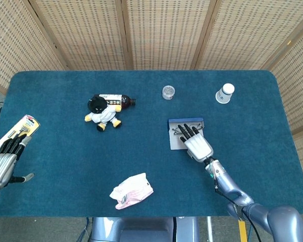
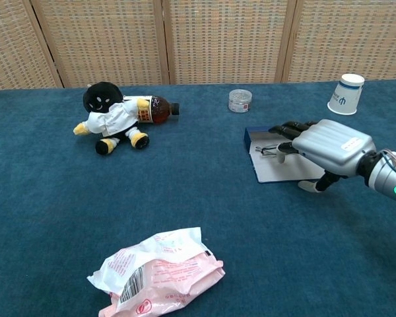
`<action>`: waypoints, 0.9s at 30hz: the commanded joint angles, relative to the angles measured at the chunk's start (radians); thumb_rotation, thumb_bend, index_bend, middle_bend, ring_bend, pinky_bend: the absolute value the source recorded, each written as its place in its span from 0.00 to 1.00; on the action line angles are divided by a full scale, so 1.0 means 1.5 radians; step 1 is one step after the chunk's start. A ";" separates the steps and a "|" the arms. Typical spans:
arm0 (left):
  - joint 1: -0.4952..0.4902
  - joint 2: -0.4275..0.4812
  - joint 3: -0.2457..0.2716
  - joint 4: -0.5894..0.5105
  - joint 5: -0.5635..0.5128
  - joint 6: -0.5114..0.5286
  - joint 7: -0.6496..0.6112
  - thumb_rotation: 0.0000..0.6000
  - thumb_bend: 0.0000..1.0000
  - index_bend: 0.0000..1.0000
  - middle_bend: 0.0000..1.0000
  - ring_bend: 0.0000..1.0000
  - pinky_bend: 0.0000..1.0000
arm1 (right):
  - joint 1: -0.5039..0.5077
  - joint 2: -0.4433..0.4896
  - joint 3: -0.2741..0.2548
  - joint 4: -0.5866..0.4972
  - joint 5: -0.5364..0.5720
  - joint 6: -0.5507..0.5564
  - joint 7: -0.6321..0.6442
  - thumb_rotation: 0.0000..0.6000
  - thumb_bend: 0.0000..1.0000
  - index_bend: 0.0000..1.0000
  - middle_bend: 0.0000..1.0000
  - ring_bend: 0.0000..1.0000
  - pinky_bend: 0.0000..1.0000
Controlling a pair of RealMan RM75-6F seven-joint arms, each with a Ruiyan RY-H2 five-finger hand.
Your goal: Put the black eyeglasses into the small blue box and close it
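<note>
I have the right hand (image 2: 327, 146) low over the small blue box (image 2: 270, 160), palm down and fingers spread forward, and as far as I can tell it grips nothing. The black eyeglasses (image 2: 270, 149) lie inside the open box, near its far wall, right under my fingertips (image 2: 281, 128) (whether the fingers actually touch the frame, I cannot tell from either view). So I judge the first half of the job done: the glasses are in the box. What is left is the closing, and the box lies flat open on the table (image 1: 65, 146), so the lid has yet to be folded over. My left hand (image 1: 2, 164) waits at the table's left edge, well apart from the box, fingers loosely extended and holding nothing; a yellow packaged item (image 1: 19, 129) lies just beyond it. I expect to need the right hand clear of the glasses before closing.
</note>
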 commanded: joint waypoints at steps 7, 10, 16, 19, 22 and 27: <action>-0.001 0.000 0.000 0.001 -0.002 -0.002 -0.001 1.00 0.00 0.00 0.00 0.00 0.00 | 0.005 -0.025 0.003 0.046 -0.003 -0.002 -0.001 1.00 0.36 0.35 0.05 0.00 0.20; -0.001 0.000 -0.001 0.001 -0.003 -0.002 -0.001 1.00 0.00 0.00 0.00 0.00 0.00 | 0.007 -0.031 0.005 0.058 -0.004 0.000 0.002 1.00 0.37 0.41 0.06 0.00 0.21; -0.002 0.000 -0.001 0.001 -0.004 -0.004 -0.002 1.00 0.00 0.00 0.00 0.00 0.00 | 0.009 -0.038 0.008 0.070 -0.008 0.010 0.002 1.00 0.43 0.50 0.07 0.00 0.21; -0.002 0.000 -0.001 0.002 -0.004 -0.004 -0.002 1.00 0.00 0.00 0.00 0.00 0.00 | 0.009 -0.040 0.011 0.073 -0.008 0.016 0.003 1.00 0.44 0.50 0.08 0.00 0.22; -0.002 0.000 -0.001 0.001 -0.004 -0.004 -0.003 1.00 0.00 0.00 0.00 0.00 0.00 | 0.011 -0.042 0.015 0.079 -0.009 0.023 0.002 1.00 0.44 0.50 0.08 0.00 0.22; -0.002 0.000 0.000 0.001 -0.004 -0.004 -0.003 1.00 0.00 0.00 0.00 0.00 0.00 | 0.017 -0.045 0.024 0.086 -0.005 0.026 0.005 1.00 0.44 0.50 0.08 0.00 0.22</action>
